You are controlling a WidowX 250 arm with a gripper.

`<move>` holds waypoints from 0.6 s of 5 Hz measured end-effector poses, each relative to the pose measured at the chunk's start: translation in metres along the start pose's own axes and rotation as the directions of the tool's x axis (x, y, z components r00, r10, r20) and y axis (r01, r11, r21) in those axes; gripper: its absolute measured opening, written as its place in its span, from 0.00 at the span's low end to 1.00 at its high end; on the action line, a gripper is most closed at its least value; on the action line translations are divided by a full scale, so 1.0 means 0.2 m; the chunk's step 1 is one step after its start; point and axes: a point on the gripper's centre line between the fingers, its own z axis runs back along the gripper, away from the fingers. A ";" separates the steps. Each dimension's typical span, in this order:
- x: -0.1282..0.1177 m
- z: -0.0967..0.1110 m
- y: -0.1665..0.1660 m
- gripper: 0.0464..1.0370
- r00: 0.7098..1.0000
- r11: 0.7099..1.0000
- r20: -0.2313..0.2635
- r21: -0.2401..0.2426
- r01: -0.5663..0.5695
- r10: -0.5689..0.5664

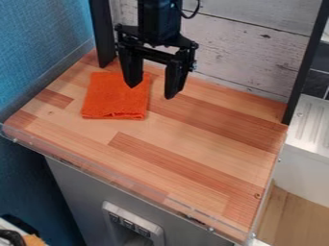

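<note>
A butcher-block countertop [193, 139] spreads across the middle of the view, its smooth surface made of long staves in pale honey and redder brown, with fine straight grain and one rounded corner at the left. A blue wall [38, 43] with a woven-looking texture stands on the left, and whitewashed wooden planks [250, 57], knotted and streaked, form the backdrop. Under the countertop is a flat grey front panel [77, 187]; to the right sits a white ridged fixture [311, 125] with long parallel grooves. Two straight, narrow black uprights [305, 62] frame the planks. The black gripper [151, 92] hangs down from the top edge over the rear left part of the countertop, its two tapering, angular fingers well apart, with nothing clamped between them. The orange cloth [114, 101] lies flat on the countertop, below the gripper and mostly toward the view's left of it. One fingertip appears over the cloth's right portion, the other past its right edge. The cloth is folded into a rough square, soft and fuzzy like terry, with a slightly rumpled front edge. Along the countertop's front runs a thin transparent strip [70, 157].
</note>
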 end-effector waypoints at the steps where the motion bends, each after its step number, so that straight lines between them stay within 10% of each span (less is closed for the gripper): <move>1: 0.02 0.00 0.03 0.96 1.000 1.000 -0.003 -0.002 0.031 -0.031; 3: 0.14 0.01 0.18 0.96 0.992 0.992 0.042 0.005 0.122 -0.123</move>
